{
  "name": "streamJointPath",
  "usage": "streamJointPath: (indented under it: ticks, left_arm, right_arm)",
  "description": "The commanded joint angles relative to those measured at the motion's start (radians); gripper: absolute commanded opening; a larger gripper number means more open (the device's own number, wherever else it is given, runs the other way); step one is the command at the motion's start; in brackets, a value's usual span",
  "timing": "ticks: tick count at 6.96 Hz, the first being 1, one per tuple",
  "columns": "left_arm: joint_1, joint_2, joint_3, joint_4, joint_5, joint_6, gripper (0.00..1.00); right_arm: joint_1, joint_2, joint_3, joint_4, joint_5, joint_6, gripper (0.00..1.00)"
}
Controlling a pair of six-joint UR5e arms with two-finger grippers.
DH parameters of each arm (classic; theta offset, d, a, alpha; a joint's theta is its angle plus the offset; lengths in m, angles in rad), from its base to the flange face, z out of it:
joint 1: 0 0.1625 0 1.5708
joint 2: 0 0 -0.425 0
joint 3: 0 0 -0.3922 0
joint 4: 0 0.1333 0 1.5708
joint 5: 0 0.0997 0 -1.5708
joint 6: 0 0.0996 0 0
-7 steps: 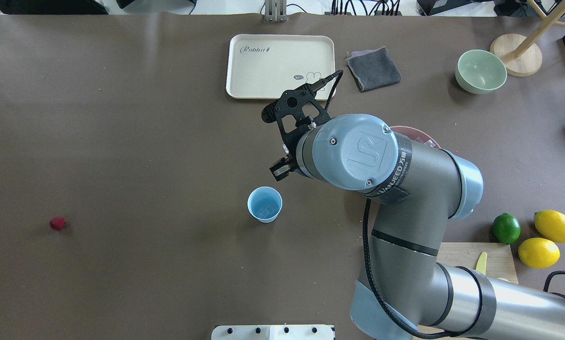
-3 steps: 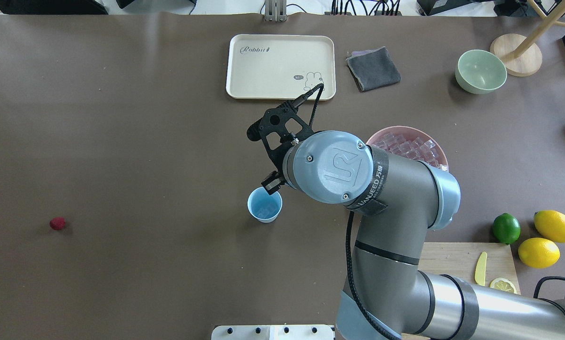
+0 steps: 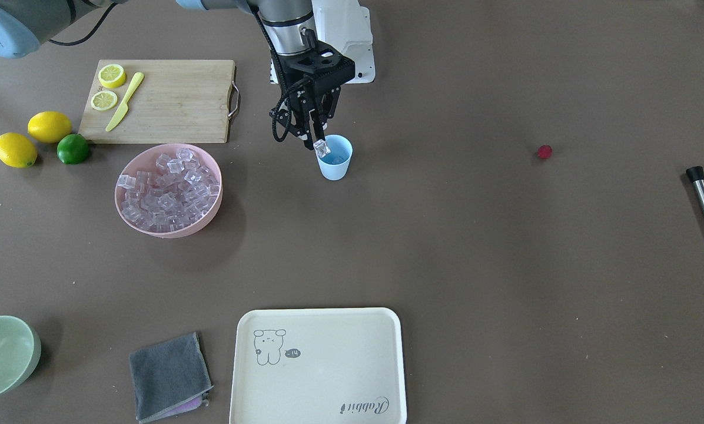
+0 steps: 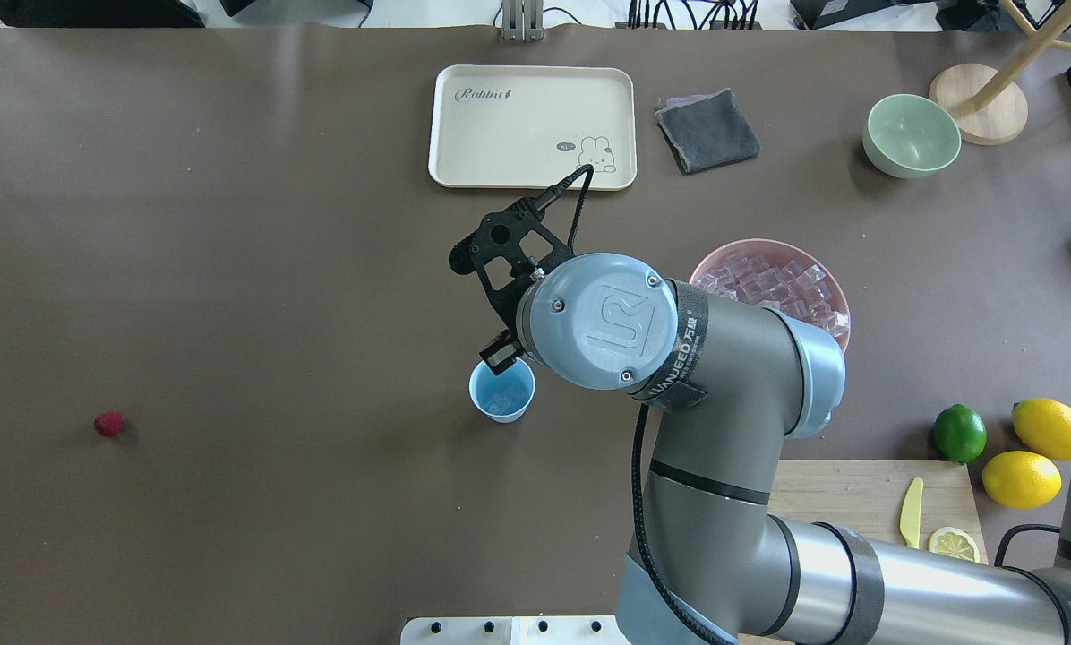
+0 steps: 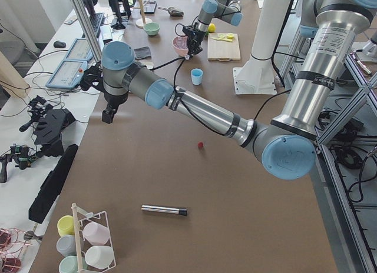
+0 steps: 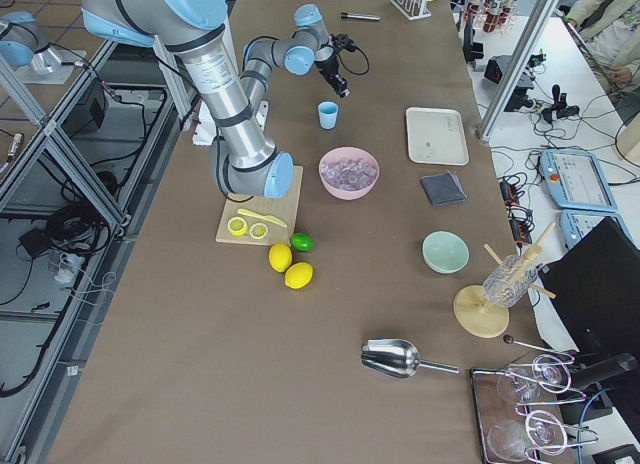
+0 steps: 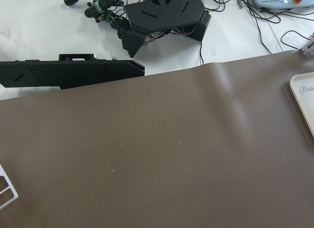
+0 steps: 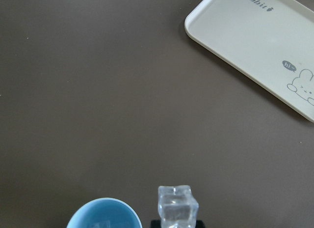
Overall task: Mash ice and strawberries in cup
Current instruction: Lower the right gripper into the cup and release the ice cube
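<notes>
Gripping an ice cube (image 3: 321, 148), the right fingers (image 3: 317, 137) have swung across to the cup (image 3: 335, 160) rim; release looks next. Whether the left fingers (image 5: 108, 115) are open cannot be told.

right fingers (image 3: 315, 131) pinch ice cube (image 3: 322, 149) | over cup (image 3: 335, 166) rim | strawberry (image 3: 544, 152) well apart

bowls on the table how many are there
2. The pink bowl of ice sits near the cutting board; the pale green bowl stands farther out, near the grey cloth. None looks hidden.

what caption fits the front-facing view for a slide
Right tool holds an ice cube at the rim of the blue cup.
</notes>
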Motion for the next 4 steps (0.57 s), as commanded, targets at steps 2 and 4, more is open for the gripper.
streamJointPath:
  ticks: [2,4]
  left_arm:
    - [0.000,-0.003,-0.006,0.000,0.000,-0.002,0.98]
    - [0.000,-0.003,-0.008,0.000,0.000,-0.002,0.98]
  right_arm:
    - [-0.032,0.001,-0.025,0.001,-0.001,0.000,0.00]
    - [-0.033,-0.001,-0.107,0.120,-0.001,-0.014,0.00]
